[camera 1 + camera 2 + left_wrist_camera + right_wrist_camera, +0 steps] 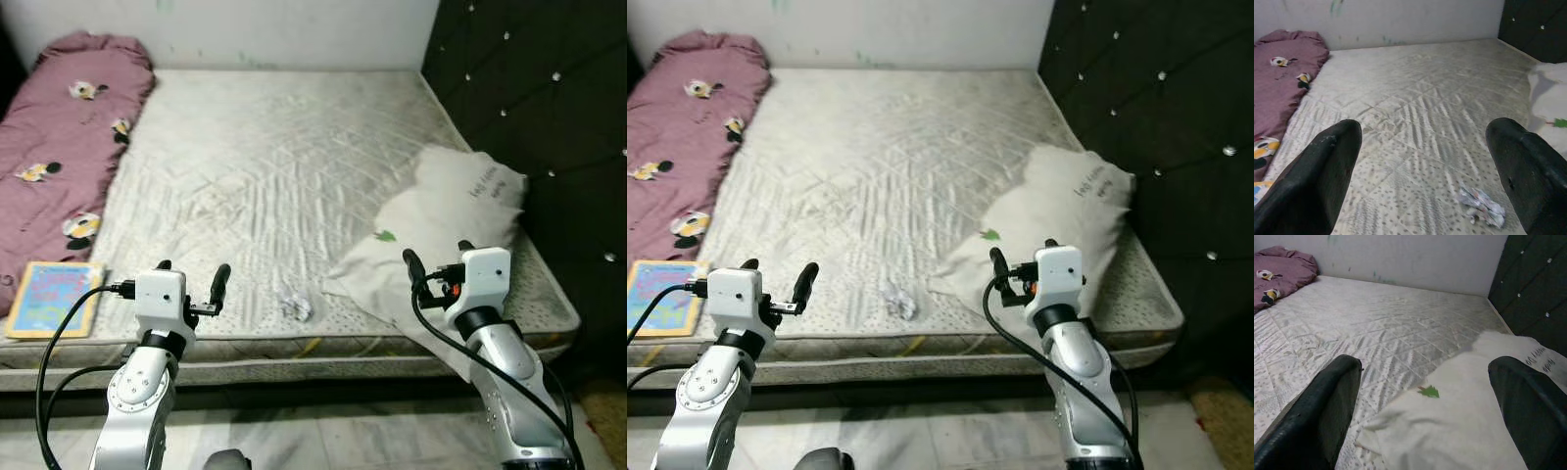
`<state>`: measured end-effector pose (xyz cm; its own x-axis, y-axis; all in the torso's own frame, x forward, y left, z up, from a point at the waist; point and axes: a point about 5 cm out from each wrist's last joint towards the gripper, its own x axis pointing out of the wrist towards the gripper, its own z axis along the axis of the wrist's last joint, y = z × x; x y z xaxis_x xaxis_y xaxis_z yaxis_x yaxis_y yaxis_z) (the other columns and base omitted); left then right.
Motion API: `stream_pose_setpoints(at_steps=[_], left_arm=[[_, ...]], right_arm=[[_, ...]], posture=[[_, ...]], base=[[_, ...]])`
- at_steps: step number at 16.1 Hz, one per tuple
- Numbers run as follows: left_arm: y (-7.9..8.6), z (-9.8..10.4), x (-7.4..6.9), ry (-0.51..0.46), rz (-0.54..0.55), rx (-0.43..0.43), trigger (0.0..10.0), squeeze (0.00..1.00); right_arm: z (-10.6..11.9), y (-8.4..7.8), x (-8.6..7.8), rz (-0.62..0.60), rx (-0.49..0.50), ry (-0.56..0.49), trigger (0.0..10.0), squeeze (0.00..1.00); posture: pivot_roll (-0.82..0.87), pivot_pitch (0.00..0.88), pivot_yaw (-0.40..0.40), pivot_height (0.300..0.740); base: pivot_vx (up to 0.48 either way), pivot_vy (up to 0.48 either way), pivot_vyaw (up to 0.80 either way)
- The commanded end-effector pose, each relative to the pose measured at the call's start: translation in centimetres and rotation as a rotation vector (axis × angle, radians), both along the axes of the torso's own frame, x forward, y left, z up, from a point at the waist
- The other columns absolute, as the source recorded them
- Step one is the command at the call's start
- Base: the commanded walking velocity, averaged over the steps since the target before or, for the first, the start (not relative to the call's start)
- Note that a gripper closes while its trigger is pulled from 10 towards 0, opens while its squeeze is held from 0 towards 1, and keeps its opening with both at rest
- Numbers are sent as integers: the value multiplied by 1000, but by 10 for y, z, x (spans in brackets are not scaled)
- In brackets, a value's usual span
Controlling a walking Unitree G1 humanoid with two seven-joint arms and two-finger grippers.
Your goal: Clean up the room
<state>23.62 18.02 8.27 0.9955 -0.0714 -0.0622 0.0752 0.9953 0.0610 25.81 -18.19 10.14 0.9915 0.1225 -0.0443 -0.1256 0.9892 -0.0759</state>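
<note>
Closest to me, I have the left gripper [192,279] and the right gripper [436,262] both raised at the near edge of the mattress [274,166], each with its fingers spread apart and nothing between them. Just beyond, a crumpled wrapper [296,308] lies between the two grippers near the mattress edge, a colourful book [54,299] sits at the near left corner, and a white pillow [441,220] lies on the right. Farther back, a mauve flowered blanket [64,137] runs along the left side up to the wall [294,29], with the dark tufted headboard [539,108] on the right.

Both silver arms raised forward, left end effector [192,279] and right end effector [437,262] spread wide, empty.
</note>
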Motion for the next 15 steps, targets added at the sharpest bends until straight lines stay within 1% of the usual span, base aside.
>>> stream_pose_setpoints(at_steps=[1, 6, 8, 10, 12, 13, 15], left_arm=[[3, 1, 0, -8, 6, 3, 10000, 0], [1, 0, 0, -5, -2, -1, 10000, 0], [1, 0, 0, -4, 0, 1, 10000, 0], [2, -2, 0, 5, 15, 1, 10000, 0], [3, -4, 1, 15, 39, 4, 10000, 0], [4, -8, 0, 39, 40, -14, 10000, 0], [0, -10, 1, 47, -1, -23, 10000, 0]], right_arm=[[0, 2, 2, -3, -8, -5, 10000, 0], [5, 0, 3, 5, -20, -26, 10000, 0], [7, 9, 3, 60, -21, -42, 10000, 0], [5, 13, 3, 80, 7, -23, 10000, 0], [4, 9, 4, 51, -6, -22, 10000, 0], [-1, 3, 5, -3, -50, 5, 10000, 0], [-2, 1, 6, -64, -83, -10, 10000, 0]], posture=[[-23, 57, -51, 740], [-24, 54, -56, 740], [-24, 54, -56, 740], [-20, 53, -60, 740], [-20, 53, -60, 740], [-16, 46, -64, 740], [-17, 46, -63, 740]], base=[[334, 0, 0], [337, 0, 0], [339, 0, 0], [304, 0, 0], [0, 0, 0], [0, 0, 0], [0, 377, 0]])
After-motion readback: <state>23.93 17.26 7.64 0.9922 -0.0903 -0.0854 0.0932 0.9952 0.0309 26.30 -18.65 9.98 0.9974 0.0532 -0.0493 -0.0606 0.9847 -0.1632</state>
